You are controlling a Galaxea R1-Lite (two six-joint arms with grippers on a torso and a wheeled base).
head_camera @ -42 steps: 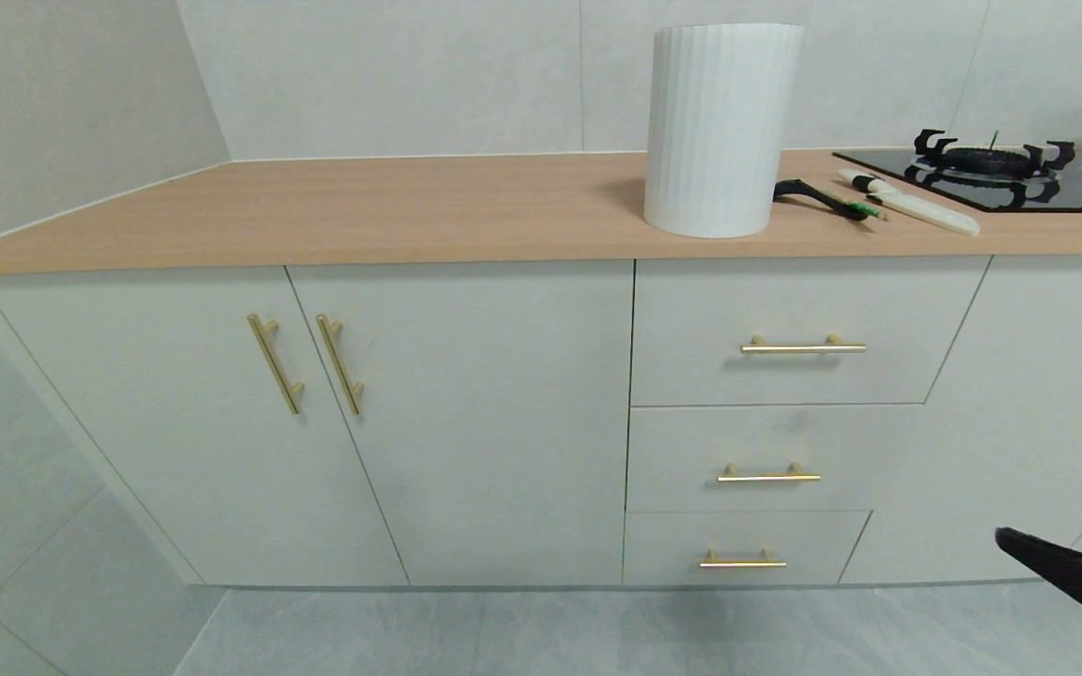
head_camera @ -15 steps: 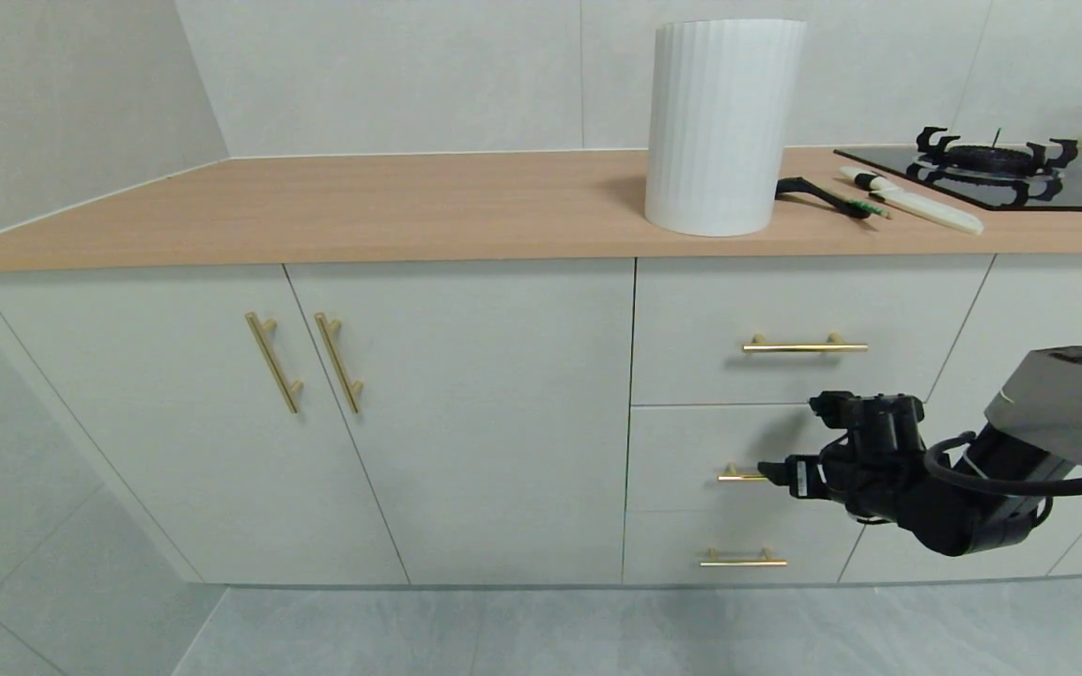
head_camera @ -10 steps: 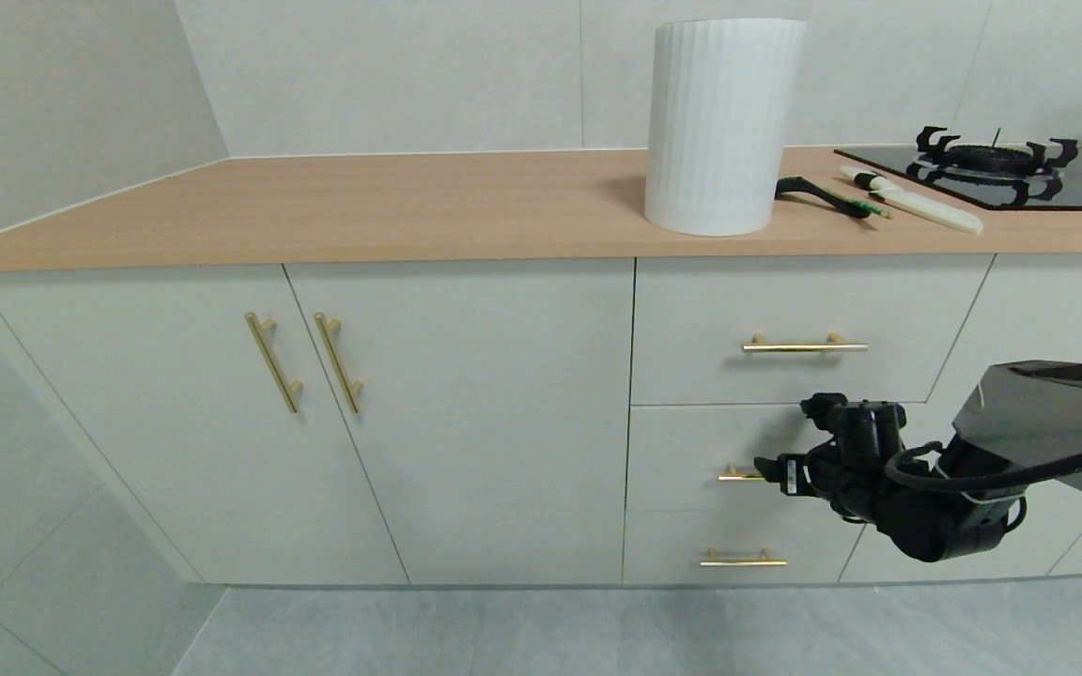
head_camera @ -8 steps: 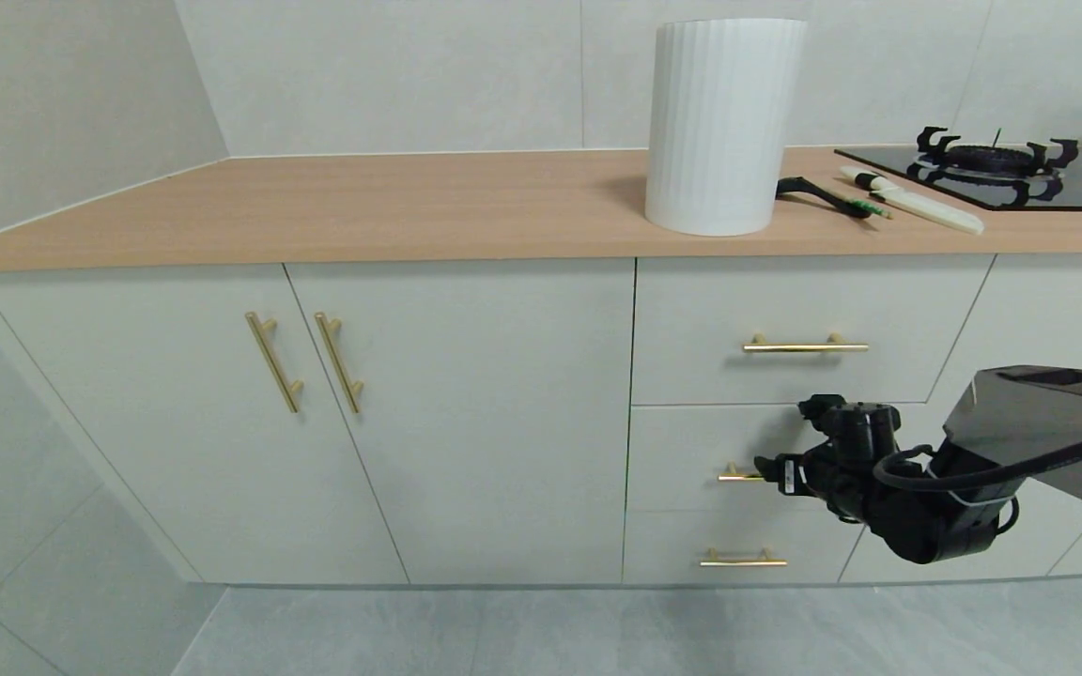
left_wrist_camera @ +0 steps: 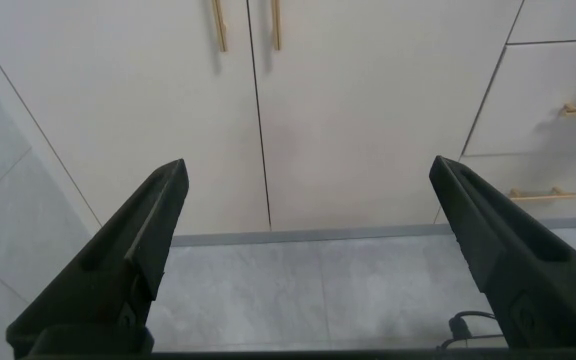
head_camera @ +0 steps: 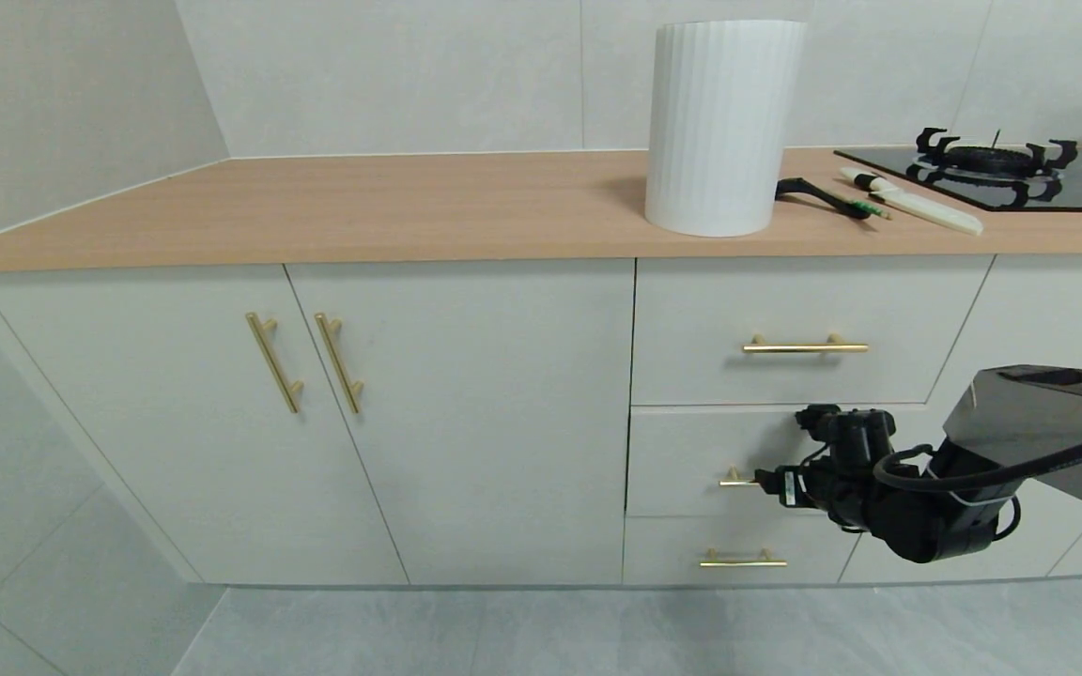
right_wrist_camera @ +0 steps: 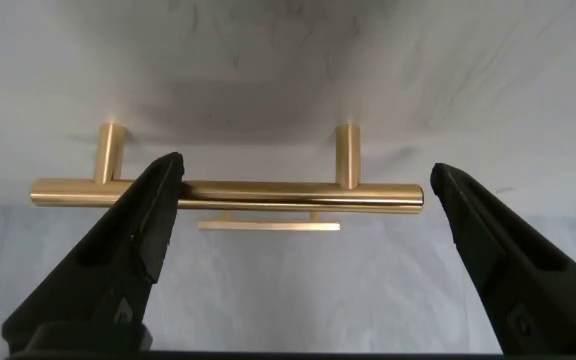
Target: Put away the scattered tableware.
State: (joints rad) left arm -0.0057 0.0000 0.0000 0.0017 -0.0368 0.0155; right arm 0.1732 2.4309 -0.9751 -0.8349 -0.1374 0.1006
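Note:
The scattered tableware lies on the wooden countertop (head_camera: pixel 409 202): a black-handled utensil (head_camera: pixel 818 194), a thin green-tipped stick (head_camera: pixel 868 208) and a white knife-like piece (head_camera: pixel 926 208). They sit beside a tall white ribbed container (head_camera: pixel 719 122). My right gripper (head_camera: pixel 766 481) is down at the middle drawer (head_camera: pixel 682 451), its tips at the gold handle (head_camera: pixel 734 483). From the right wrist, the gripper (right_wrist_camera: pixel 303 180) is open, with the handle bar (right_wrist_camera: pixel 268 192) running across between the fingers. My left gripper (left_wrist_camera: pixel 308 175) hangs open, facing the cabinet doors (left_wrist_camera: pixel 368 100) and the floor.
A gas hob (head_camera: pixel 992 169) takes up the countertop's right end. Top drawer (head_camera: pixel 804 324) and bottom drawer (head_camera: pixel 738 549) are closed. A double-door cabinet (head_camera: pixel 316 413) is on the left. Grey tiled floor lies in front.
My right arm came down from the right to the middle drawer's handle. In the last half second the handle and drawer front shifted slightly, as if pulled out a little.

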